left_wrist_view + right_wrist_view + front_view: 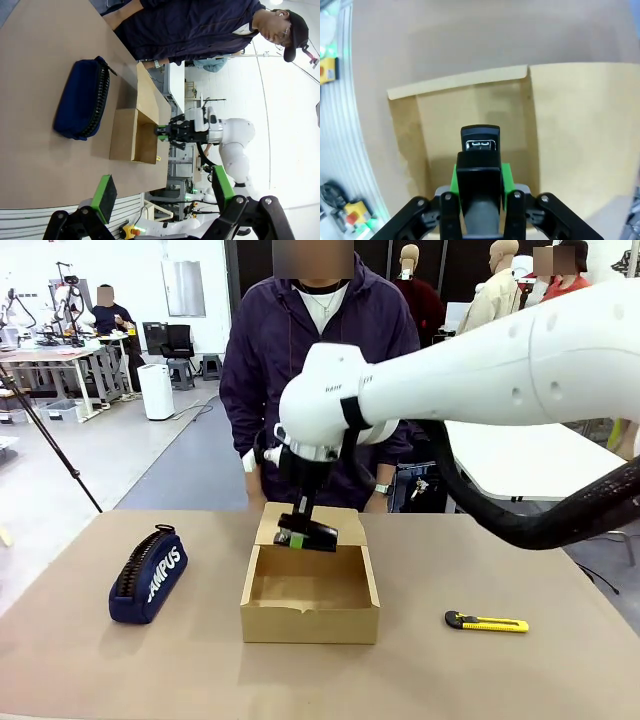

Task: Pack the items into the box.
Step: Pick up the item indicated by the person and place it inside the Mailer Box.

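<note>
My right gripper (298, 537) hangs over the far half of the open brown box (310, 622), shut on the small black stapler (320, 533). In the right wrist view the stapler (480, 145) sits clamped between the green pads, pointing down over the box floor (470, 107). The navy "CAMPUS" pencil case (148, 575) lies on the table left of the box. To the box's right lies the yellow-and-black utility knife (486, 622). My left gripper (164, 192) is open and holds nothing, well back from the pencil case (80, 100) and the box (122, 135).
A person in a dark jacket (300, 350) stands at the table's far edge, right behind the box, hands low at the edge. The box's lid flap (345, 520) lies folded back toward that person. Bare tabletop (520, 680) runs along the front edge.
</note>
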